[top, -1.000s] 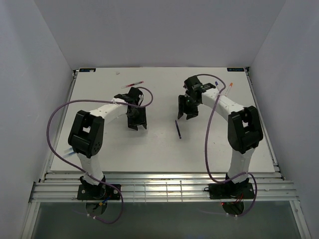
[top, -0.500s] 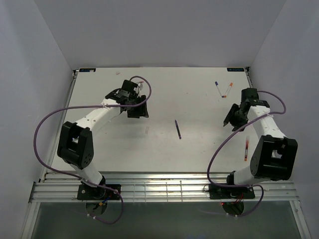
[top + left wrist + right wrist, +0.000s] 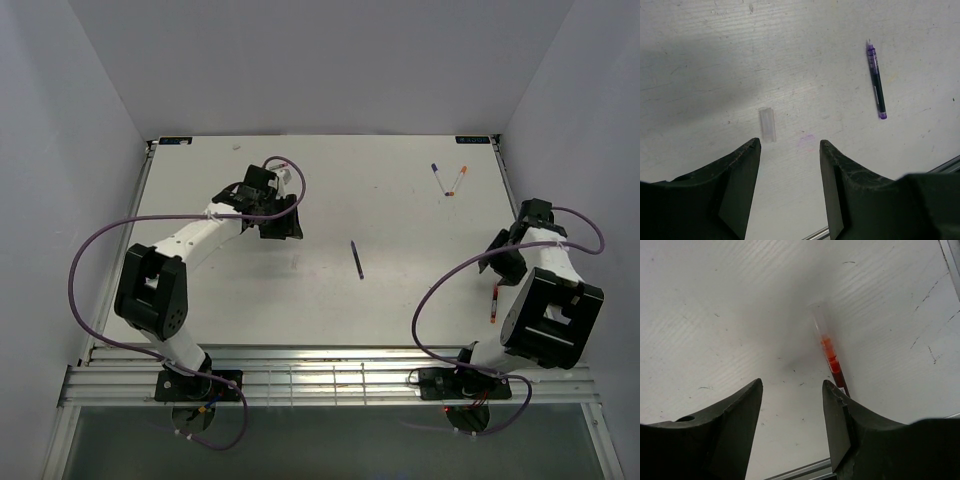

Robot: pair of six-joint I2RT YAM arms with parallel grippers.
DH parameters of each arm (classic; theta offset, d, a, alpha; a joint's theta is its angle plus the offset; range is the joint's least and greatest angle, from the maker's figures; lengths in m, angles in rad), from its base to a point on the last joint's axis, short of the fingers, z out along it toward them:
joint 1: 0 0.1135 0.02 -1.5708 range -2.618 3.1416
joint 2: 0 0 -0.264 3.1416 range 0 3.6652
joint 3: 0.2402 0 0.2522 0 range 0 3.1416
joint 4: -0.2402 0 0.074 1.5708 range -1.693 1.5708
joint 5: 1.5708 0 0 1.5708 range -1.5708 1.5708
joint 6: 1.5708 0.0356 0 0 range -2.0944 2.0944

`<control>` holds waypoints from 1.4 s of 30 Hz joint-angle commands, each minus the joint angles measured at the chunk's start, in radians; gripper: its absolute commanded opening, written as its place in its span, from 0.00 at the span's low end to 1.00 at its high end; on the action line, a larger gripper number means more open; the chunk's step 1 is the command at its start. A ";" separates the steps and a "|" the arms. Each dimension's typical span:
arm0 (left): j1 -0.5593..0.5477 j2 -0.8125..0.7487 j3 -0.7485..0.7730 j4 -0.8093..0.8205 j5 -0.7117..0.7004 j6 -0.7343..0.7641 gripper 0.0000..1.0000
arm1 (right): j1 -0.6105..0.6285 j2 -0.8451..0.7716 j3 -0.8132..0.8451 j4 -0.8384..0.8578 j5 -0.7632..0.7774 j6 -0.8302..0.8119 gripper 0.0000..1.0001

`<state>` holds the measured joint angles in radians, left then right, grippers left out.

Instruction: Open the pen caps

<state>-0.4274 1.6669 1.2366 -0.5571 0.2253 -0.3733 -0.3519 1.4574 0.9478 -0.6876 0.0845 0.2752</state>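
Observation:
My left gripper (image 3: 277, 220) is open and empty, low over the table left of centre. In the left wrist view (image 3: 790, 145) a short clear cap (image 3: 767, 124) lies just beyond its left finger, and a purple pen (image 3: 876, 87) lies further right. The purple pen (image 3: 357, 259) lies mid-table. My right gripper (image 3: 503, 257) is open and empty at the right edge, over the far end of a red pen (image 3: 494, 300). In the right wrist view (image 3: 792, 382) the red pen (image 3: 830, 357) runs under the right finger. A blue-tipped pen (image 3: 439, 177) and an orange-tipped pen (image 3: 459, 178) lie at the back right.
The white table (image 3: 400, 300) ends in a metal rail (image 3: 330, 375) at the front. White walls close in the left, back and right sides. Purple cables loop from both arms over the table.
My right gripper has swung from mid-table to the right edge. The red pen, earlier hidden under my right arm, now shows at the front right. My left gripper has shifted slightly back.

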 commanded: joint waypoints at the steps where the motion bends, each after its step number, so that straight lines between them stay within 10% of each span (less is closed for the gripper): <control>1: 0.001 0.014 0.012 0.029 0.031 0.017 0.61 | -0.030 -0.043 -0.041 0.022 0.029 -0.051 0.58; 21: 0.006 -0.003 -0.012 0.028 0.026 0.002 0.61 | -0.147 0.061 -0.164 0.140 -0.141 -0.154 0.56; 28: 0.006 -0.009 -0.014 0.028 0.028 -0.019 0.61 | -0.125 0.107 -0.201 0.137 -0.088 -0.067 0.23; 32: 0.006 -0.018 -0.012 0.022 0.028 -0.033 0.61 | -0.056 0.119 -0.196 0.131 -0.040 -0.047 0.08; 42: 0.007 -0.079 0.009 -0.014 0.100 -0.154 0.58 | 0.296 0.158 0.112 0.011 -0.121 0.002 0.08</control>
<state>-0.4263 1.6688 1.2236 -0.5720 0.2665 -0.4664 -0.1745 1.6196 0.9596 -0.6128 0.0345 0.2558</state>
